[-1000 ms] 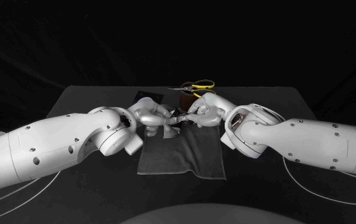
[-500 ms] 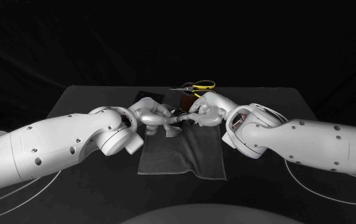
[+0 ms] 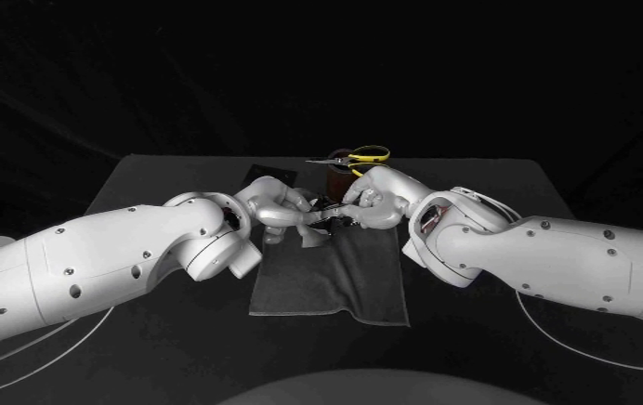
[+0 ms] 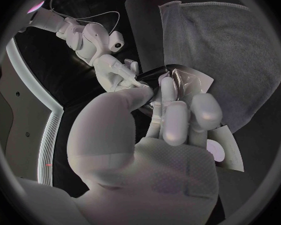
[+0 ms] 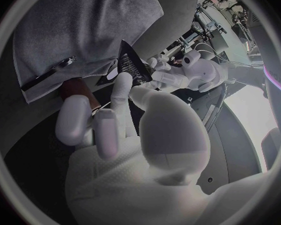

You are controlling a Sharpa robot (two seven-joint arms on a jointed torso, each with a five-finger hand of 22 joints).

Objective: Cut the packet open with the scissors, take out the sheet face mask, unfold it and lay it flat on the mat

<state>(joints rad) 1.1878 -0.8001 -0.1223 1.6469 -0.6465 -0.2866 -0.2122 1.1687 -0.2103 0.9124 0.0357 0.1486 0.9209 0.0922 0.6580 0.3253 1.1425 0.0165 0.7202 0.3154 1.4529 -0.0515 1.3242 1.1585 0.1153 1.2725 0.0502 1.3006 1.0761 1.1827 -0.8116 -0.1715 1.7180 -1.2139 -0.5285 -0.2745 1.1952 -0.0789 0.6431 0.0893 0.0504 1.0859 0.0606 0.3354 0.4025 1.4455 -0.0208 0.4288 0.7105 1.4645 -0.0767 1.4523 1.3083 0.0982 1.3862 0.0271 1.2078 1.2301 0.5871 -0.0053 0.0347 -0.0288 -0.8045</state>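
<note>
A dark packet (image 3: pixel 326 215) hangs between my two hands above the far end of the grey mat (image 3: pixel 328 280). My left hand (image 3: pixel 282 208) grips it from the left and my right hand (image 3: pixel 369 199) pinches it from the right. In the left wrist view my left hand (image 4: pixel 172 120) clasps the packet (image 4: pixel 156 74), and a pale shiny piece (image 4: pixel 192 80) shows by the fingertips. In the right wrist view my right hand (image 5: pixel 115 110) pinches the packet (image 5: pixel 131 65) between thumb and finger. The yellow-handled scissors (image 3: pixel 360 154) lie behind the hands, untouched.
A brown upright object (image 3: pixel 335 182) stands just behind the hands under the scissors. A small dark flat thing (image 3: pixel 269 165) lies at the back left of the table. The near part of the mat is bare.
Both hands keep hold of the packet in the same place over the mat's far end. My left forearm has shifted slightly.
</note>
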